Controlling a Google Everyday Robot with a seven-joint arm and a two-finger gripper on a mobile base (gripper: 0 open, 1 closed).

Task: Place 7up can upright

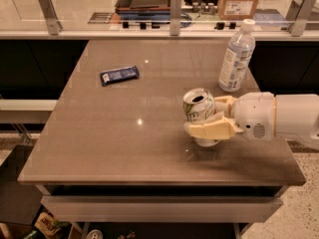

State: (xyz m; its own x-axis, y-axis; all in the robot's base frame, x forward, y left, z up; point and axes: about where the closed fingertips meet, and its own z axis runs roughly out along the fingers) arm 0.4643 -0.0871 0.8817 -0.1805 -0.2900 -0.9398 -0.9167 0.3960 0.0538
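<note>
The 7up can (pixel 199 108) is silvery-white with green markings and an open silver top. It stands nearly upright, tilted slightly left, at the right middle of the brown table (pixel 124 133). Its base is at or just above the tabletop. My gripper (pixel 212 118) reaches in from the right on a white arm. Its cream fingers (pixel 212 130) are shut around the can's lower body, one in front and one behind.
A clear plastic water bottle (pixel 236 55) stands behind the gripper at the back right. A dark blue snack bar (pixel 119 75) lies at the back left. A glass-railed counter (pixel 169 29) runs behind the table. The table's front edge is close to the can.
</note>
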